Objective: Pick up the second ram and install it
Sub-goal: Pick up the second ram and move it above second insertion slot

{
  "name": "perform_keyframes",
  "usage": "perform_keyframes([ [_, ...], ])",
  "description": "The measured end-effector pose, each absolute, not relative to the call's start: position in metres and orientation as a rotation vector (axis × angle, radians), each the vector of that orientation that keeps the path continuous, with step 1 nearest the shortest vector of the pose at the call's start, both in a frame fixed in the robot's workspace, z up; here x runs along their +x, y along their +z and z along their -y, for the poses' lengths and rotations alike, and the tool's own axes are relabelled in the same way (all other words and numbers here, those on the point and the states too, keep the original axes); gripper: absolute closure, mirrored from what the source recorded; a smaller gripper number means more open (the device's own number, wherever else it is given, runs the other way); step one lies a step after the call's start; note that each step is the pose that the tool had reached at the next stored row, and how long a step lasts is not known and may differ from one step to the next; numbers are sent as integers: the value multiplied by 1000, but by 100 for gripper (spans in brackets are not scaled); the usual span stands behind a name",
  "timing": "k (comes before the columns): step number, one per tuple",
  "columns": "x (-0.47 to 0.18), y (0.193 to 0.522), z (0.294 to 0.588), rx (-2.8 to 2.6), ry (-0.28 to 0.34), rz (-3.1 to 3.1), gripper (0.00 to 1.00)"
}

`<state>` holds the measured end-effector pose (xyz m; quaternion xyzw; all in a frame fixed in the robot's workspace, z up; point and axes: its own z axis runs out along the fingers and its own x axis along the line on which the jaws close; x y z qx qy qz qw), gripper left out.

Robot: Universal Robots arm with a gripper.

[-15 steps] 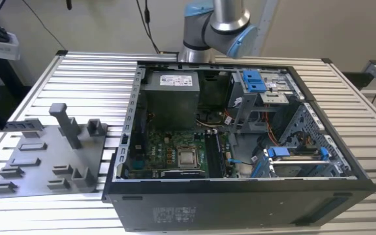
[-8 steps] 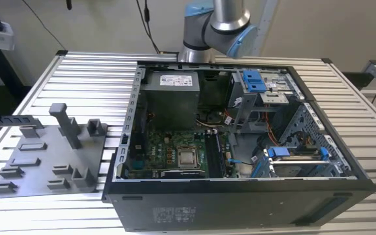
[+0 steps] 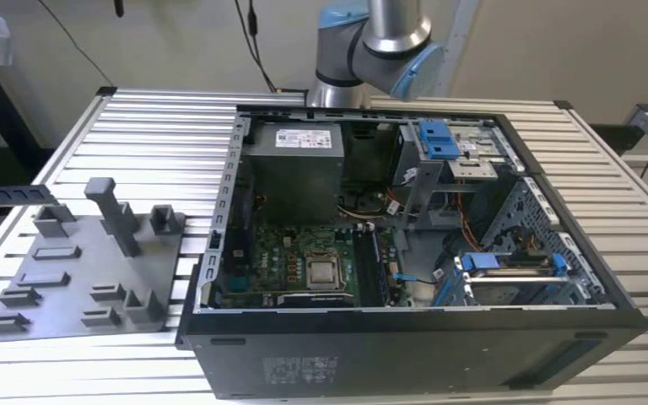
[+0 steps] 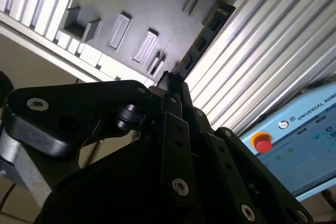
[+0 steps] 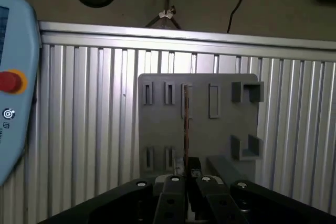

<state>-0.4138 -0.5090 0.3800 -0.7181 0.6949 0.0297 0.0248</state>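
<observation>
My gripper (image 5: 189, 174) is clamped on the second ram (image 5: 185, 124) — I want it square, lifting straight off the fixture plate (image 5: 220, 135).

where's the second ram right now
In the first wrist view, the ram is held edge-on between the fingers, over the grey fixture plate.

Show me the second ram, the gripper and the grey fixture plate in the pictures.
second ram (image 4: 199, 41): second wrist view, middle of its flat side.
gripper (image 5: 187, 170): first wrist view, midway between its fingertips.
grey fixture plate (image 5: 210, 140): first wrist view, bare surface between slots.
</observation>
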Motion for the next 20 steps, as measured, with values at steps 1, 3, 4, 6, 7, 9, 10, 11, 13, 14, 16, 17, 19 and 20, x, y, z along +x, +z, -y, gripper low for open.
perform_keyframes([
  [1, -414, 382, 509, -2221, 92, -2149, 86],
  [3, -414, 387, 509, -2221, 92, -2149, 86],
  [4, -414, 389, 509, -2221, 92, -2149, 86],
  [6, -414, 394, 509, -2221, 92, -2149, 86],
  [7, -414, 396, 509, -2221, 92, -2149, 86],
  [9, -414, 398, 509, -2221, 92, -2149, 86],
  [10, -414, 398, 509, -2221, 92, -2149, 86],
  [11, -414, 398, 509, -2221, 92, -2149, 86],
  [13, -413, 398, 509, -2221, 92, -2149, 86],
  [14, -413, 399, 509, -2221, 92, -2149, 86],
  [16, -409, 398, 509, -2221, 92, -2149, 86],
  [17, -407, 398, 509, -2221, 92, -2149, 86],
  [19, -402, 398, 509, -2221, 92, -2149, 86],
  [20, -400, 398, 509, -2221, 93, -2150, 86],
])
